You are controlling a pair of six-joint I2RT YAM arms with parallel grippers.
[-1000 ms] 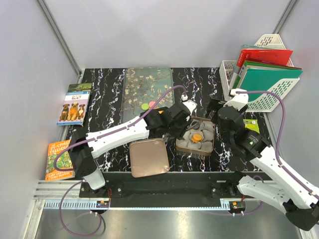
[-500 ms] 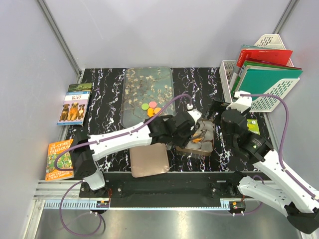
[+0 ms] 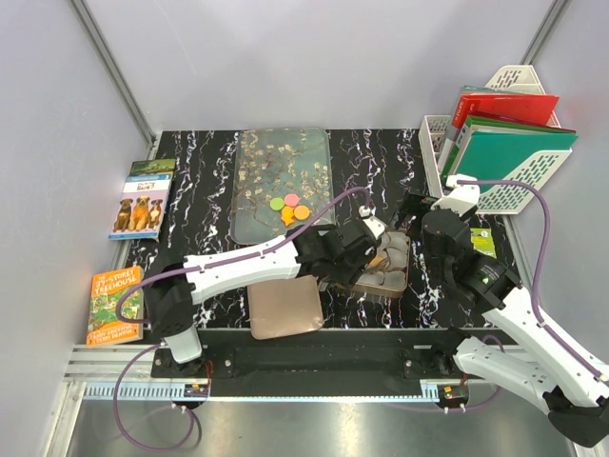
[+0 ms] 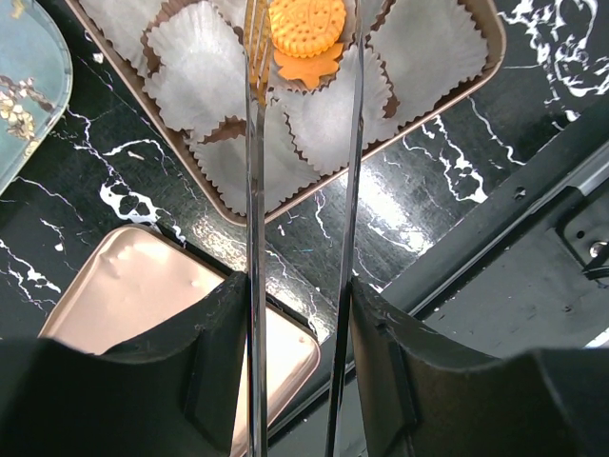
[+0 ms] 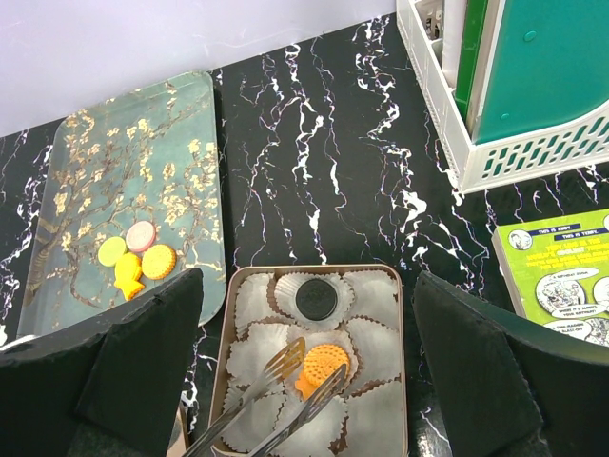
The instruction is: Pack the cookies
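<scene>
Left pincer (image 4: 297, 286) outstretched farther, tongs (image 4: 254, 190) over tin (image 5: 362, 270)

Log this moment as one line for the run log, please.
left hand: holding tongs, tips either side of orange cookies in tin | right hand: open, near tin | dark cookie: packed | tray: four cookies unpacked

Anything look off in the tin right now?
Yes: a round orange cookie sits stacked on an orange star cookie, between the tongs, while neighbouring wrappers lie empty.
</scene>
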